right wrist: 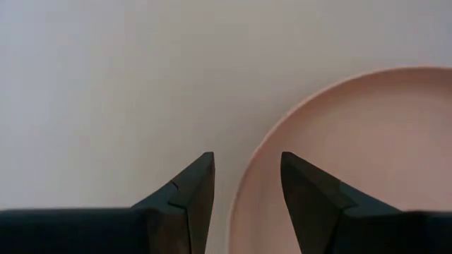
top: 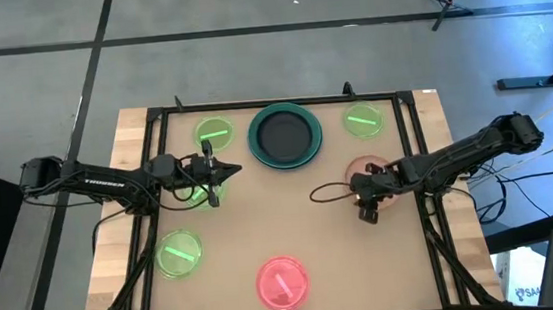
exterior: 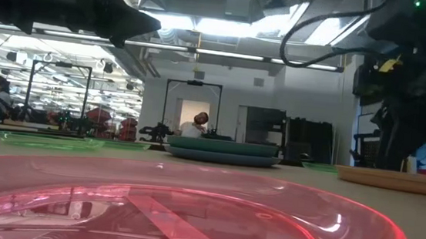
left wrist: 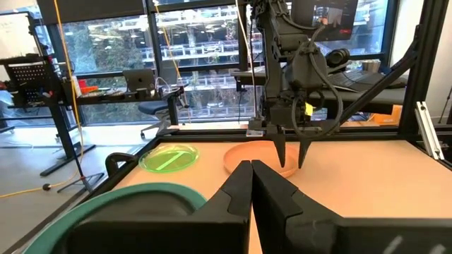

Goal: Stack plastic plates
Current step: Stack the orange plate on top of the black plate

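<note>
peach plate (right wrist: 353, 155) lying flat on the counter (top: 293, 224) toward the right side, directly under the right gripper (top: 367, 210). jaws parted a little, empty, straddling the plate's near rim in the right wrist view: one tip over bare counter, the other over the plate. whether touching it, cannot tell.

probably light, thin, stiff plastic, smooth and likely slippery; shallow, so little to grip except the raised rim. best hold judged to be a pinch across the rim edge, one finger inside, one outside; a flat plate may skid on the counter or tip when lifted by one edge.

further out: the stack at the counter's back centre, black plate (top: 281, 133) nested in the teal plate (top: 257, 149), with what looks like a blue one beneath in the low view. neon-green plates at back left (top: 214, 133), back right (top: 363, 120), front left (top: 178, 254), and one (top: 197, 193) partly hidden beneath the left arm. pink plate (top: 283, 281) at front centre, close to the low camera.

left gripper (top: 210, 178) hovering at left of centre, beside the stack, jaws pressed together, holding nothing visible.

path from peach plate to stack looks open; the back-right green plate sits near that route, and the left gripper close to the stack could crowd a placement.
</note>
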### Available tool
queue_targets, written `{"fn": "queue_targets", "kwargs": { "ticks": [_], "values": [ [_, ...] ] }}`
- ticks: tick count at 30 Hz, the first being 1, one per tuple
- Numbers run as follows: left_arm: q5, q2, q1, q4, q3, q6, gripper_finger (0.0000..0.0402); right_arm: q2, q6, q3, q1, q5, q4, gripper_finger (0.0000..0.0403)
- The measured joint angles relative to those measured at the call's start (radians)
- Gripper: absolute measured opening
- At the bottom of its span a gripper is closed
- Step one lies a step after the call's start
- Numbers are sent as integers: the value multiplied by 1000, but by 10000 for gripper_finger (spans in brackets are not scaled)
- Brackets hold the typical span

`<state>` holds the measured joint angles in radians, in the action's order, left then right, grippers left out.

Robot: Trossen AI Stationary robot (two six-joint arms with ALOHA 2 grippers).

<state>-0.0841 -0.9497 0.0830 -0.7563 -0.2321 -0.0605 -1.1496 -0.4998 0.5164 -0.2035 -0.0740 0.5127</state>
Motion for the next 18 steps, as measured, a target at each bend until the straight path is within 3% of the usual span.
{"fn": "queue_targets", "kwargs": {
  "ticks": [18],
  "values": [
    [-8,0,0,0,0,0,2,0,-20,-92,0,-12,-98,148]
  ]
}}
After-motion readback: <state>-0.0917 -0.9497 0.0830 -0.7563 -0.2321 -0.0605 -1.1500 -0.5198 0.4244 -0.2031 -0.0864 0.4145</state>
